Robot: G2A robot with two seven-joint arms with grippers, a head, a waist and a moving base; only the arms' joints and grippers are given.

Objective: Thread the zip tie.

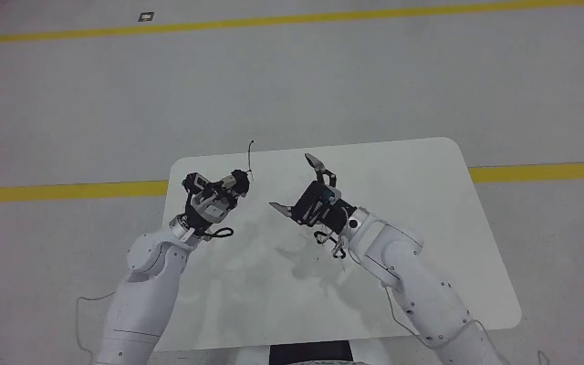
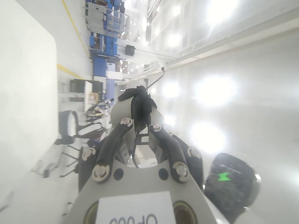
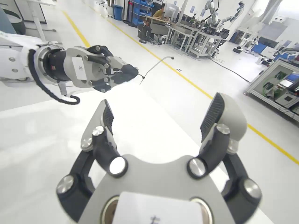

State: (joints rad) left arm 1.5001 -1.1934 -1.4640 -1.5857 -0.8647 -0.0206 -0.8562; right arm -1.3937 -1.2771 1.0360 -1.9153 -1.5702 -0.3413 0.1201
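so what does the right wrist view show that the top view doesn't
Right wrist view: a side-on look at the zip tie, with its tail poking out past the left end effector and bent near the far end. It also gives the ribbed pads of the right end effector and the workbenches behind.
Top view: the whole outline of the white table, with both end effectors over its left half.
Shared: the left end effector is shut on the zip tie, and the right end effector is open and apart from it.

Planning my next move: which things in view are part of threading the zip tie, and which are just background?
Job: zip tie, pinched in the left gripper; right gripper, fingers open and empty.
Not the job: white table; small floor marker; yellow floor lines.
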